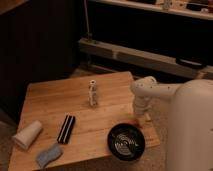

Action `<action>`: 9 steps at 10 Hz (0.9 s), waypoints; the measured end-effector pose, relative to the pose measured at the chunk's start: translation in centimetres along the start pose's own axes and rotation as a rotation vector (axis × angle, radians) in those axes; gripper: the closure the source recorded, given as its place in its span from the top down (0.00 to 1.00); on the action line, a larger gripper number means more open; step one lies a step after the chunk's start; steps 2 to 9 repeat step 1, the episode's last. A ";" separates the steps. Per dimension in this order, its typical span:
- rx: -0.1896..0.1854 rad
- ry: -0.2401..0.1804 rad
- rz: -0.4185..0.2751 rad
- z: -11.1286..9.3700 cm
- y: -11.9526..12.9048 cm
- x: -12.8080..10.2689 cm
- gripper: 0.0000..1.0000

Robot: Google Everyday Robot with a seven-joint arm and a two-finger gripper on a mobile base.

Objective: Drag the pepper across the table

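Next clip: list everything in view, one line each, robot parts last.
table: 1, light wood planks, centre-left.
pepper: 1, orange, right table edge, mostly hidden under the arm.
bowl: 1, black, ridged inside, front right corner of table.
brush: 1, black, front centre-left of table.
cup: 1, white, lying on its side, front left.
sponge: 1, blue-grey, front left edge, near the cup.
bottle: 1, small, white, upright, mid-table.
shelf rail: 1, grey, behind the table.
arm: 1, white, from the right.
gripper: 1, down at the pepper, right table edge.
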 end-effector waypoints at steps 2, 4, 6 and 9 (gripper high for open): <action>-0.002 0.002 -0.004 -0.1 -0.1 -0.2 0.33; -0.002 0.002 -0.004 -0.1 -0.1 -0.2 0.33; -0.002 0.002 -0.004 -0.1 -0.1 -0.2 0.33; -0.002 0.002 -0.004 -0.1 -0.1 -0.2 0.33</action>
